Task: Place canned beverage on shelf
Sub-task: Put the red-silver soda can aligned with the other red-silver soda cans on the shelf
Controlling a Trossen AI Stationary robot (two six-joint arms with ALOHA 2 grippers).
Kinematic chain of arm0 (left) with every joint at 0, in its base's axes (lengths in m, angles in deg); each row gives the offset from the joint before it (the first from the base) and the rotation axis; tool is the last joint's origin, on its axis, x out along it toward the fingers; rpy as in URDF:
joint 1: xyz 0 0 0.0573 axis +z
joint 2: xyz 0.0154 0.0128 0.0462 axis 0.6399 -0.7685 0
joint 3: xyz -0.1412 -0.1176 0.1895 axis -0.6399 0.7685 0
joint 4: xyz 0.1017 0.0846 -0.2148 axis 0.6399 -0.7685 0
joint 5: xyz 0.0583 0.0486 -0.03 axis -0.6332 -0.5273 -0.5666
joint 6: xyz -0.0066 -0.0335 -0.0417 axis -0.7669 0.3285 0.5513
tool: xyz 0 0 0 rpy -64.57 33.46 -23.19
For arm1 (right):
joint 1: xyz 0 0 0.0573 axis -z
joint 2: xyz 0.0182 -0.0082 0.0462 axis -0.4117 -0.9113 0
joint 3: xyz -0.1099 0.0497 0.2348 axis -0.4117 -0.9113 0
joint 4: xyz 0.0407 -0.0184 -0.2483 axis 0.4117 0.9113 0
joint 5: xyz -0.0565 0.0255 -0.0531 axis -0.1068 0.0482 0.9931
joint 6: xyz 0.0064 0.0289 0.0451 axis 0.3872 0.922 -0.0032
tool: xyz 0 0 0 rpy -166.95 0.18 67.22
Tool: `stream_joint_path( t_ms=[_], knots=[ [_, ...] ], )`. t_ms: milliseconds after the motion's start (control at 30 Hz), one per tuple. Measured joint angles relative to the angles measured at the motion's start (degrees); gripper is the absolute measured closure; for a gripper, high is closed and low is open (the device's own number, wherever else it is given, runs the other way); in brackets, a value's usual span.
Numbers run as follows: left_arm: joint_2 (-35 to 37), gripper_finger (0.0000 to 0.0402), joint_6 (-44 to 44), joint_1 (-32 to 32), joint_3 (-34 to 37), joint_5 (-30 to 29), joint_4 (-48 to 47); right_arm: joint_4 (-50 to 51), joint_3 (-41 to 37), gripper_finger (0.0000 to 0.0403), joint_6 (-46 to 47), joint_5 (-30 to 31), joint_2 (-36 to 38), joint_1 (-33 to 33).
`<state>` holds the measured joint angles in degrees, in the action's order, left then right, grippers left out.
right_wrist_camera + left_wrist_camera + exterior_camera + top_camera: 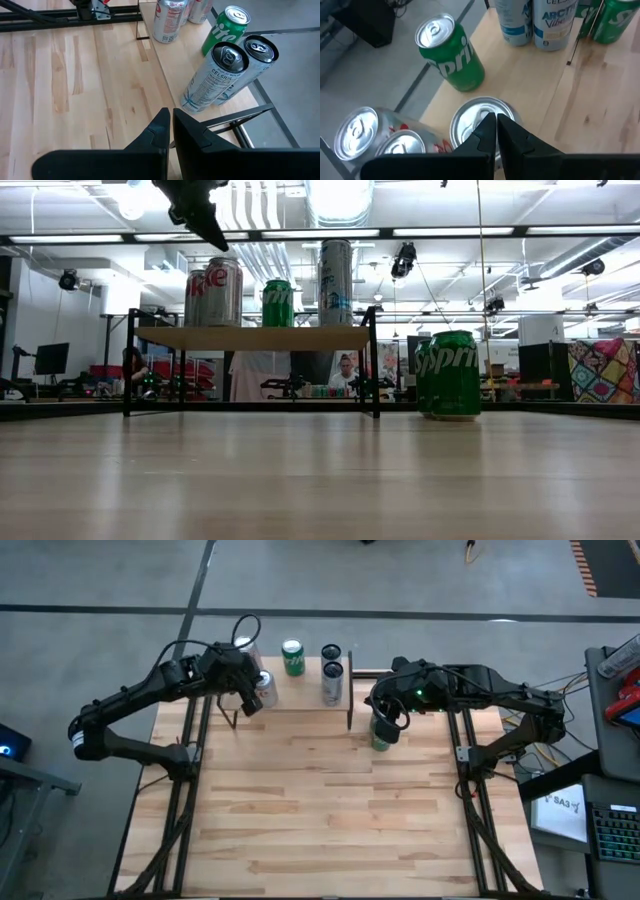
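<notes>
1. Shelf (300, 690), upper centre of the high view, carries silver cans, a green can (292, 657) and two tall cans (332, 680).
2. Left gripper (496, 131), fingers pressed together, empty, above a silver can (479, 120).
3. Right gripper (171, 127), fingers pressed together, empty, above the tabletop.
4. Two more green cans stand on the table right of the shelf.

The shelf (300, 690) carries upright cans — two green cans stand on the table (330, 800).

light: bright, even, from ceiling tubes (330, 230) above me | glare: small shine on can tops (482, 117) | shadows: soft, weak on my table (330, 800) | blur: near tabletop in low view
</notes>
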<state>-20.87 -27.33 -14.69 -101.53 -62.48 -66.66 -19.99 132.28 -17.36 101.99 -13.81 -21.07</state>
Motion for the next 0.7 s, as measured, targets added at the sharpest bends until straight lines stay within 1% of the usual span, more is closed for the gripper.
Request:
stream_joint_path(
  t_ms=[333, 467, 700],
  knots=[
    [-2.4, 0.0402, -0.4, 0.2, 0.0, -0.8, -1.0, 0.0, 0.0, 0.0390, 0.0, 0.0, 0.0, 0.0],
    [-2.1, 0.0402, 0.9, 0.2, 0.0, -2.1, -2.1, 0.1, 0.0, 0.0390, -0.4, 0.0, 0.0, 0.0],
    [-1.0, 0.0402, 4.6, 0.2, 0.0, -2.1, -4.4, 0.1, 0.0, 0.0390, -0.5, 0.0, 0.0, 0.0]
  ],
)
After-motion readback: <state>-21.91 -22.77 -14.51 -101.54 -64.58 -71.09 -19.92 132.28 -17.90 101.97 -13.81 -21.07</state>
